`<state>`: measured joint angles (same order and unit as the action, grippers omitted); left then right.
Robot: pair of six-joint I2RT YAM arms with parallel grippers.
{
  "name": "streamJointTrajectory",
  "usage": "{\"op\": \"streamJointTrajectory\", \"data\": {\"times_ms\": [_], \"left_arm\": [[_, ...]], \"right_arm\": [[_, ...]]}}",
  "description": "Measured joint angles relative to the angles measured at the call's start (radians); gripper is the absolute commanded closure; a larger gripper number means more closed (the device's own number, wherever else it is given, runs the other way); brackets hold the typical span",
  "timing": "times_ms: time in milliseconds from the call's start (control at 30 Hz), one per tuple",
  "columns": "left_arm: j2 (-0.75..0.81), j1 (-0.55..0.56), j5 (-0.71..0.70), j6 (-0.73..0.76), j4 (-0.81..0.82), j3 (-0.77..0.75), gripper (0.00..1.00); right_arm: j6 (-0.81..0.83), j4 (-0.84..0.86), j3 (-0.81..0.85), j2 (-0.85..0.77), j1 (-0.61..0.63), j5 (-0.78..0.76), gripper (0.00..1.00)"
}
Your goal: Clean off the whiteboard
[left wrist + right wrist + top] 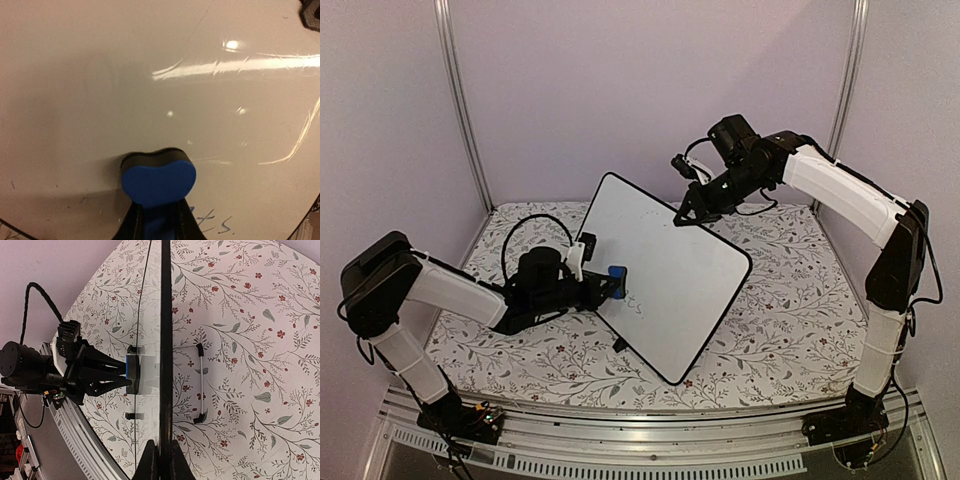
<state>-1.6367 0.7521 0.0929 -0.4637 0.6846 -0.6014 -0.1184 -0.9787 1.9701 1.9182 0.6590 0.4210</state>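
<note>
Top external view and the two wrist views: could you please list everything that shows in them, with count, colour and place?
whiteboard: one, white with black frame, standing tilted at mid-table
writing: a few grey marks, near the board's lower edge
eraser: one, blue with dark pad, pressed on the board's face
wire stand: one, white with black ends, behind the board
tablecloth: one, white floral print, covering the table
posts: two, silver, at the back corners
left gripper: black, shut on the eraser
right gripper: black, shut on the board's upper edge
</note>
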Motion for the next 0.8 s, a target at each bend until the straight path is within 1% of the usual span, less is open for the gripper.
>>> {"op": "streamJointTrajectory", "data": {"times_ms": [267,567,800], "left_arm": [[0.017,0.003,-0.017,-0.005,-0.024,0.0,0.94],[0.118,-0.013,-0.188,0.045,-0.108,0.02,0.94],[0.121,-0.055,-0.275,0.125,-0.124,0.033,0.95]], "right_arm": [[0.0,0.003,0.0,0.0,0.0,0.0,1.0],[0.011,0.01,0.002,0.0,0.003,0.012,1.0],[0.011,0.01,0.002,0.0,0.003,0.012,1.0]]}}
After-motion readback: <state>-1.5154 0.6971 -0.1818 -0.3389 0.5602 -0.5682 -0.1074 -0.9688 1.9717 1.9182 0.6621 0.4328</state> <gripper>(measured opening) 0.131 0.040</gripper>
